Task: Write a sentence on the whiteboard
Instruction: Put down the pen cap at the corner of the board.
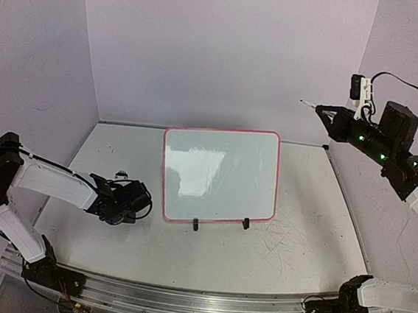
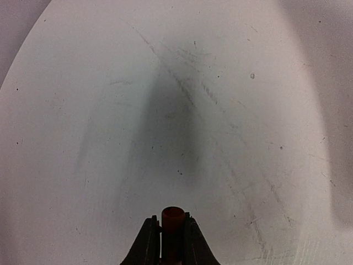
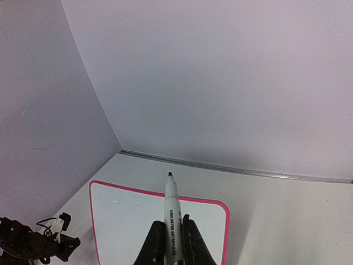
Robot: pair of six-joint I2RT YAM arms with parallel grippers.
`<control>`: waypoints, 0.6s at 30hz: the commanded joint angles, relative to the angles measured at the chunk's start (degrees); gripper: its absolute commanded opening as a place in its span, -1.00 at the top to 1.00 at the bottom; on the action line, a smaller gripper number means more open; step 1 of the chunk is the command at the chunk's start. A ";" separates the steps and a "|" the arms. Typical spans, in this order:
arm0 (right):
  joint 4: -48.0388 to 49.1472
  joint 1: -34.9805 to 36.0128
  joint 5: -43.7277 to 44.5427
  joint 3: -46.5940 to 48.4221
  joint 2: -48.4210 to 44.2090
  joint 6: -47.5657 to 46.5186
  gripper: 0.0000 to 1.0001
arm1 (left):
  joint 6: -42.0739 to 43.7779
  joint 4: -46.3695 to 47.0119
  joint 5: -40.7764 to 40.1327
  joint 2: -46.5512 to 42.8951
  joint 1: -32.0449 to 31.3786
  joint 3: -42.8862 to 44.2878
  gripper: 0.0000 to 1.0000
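The whiteboard (image 1: 220,176) stands propped on two black clip feet mid-table, with a pink frame and a glossy face. No sentence shows on it, only glare. My right gripper (image 1: 331,115) hangs high at the back right, well above and right of the board. It is shut on an uncapped white marker (image 1: 311,106) whose black tip points left. In the right wrist view the marker (image 3: 172,207) sticks out from between the jaws (image 3: 172,227) over the whiteboard's (image 3: 127,229) top edge. My left gripper (image 1: 106,189) sits low, left of the board, shut on a red cap (image 2: 172,217).
The white tabletop (image 2: 220,110) under the left gripper is scuffed with grey scratches. More scribble marks lie on the table right of the board (image 1: 290,238). Purple walls close in the back and both sides. An aluminium rail (image 1: 180,302) runs along the near edge.
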 commanded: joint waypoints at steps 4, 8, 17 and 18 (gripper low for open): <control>2.87 0.00 1.98 -1.91 -2.78 -1.34 1.00 | -4.85 0.94 -1.68 2.76 0.18 0.31 0.94; 2.64 -0.02 1.21 -2.28 -2.71 -1.13 1.00 | -4.55 1.92 -0.94 3.01 0.17 -0.70 0.76; 1.98 -0.02 0.71 -2.47 -2.46 -0.66 1.00 | -4.05 1.88 -1.25 1.35 0.17 -1.67 0.11; 1.78 -0.04 0.91 -2.38 -2.45 -0.69 1.00 | -3.63 1.83 -1.30 0.87 0.17 -1.63 0.04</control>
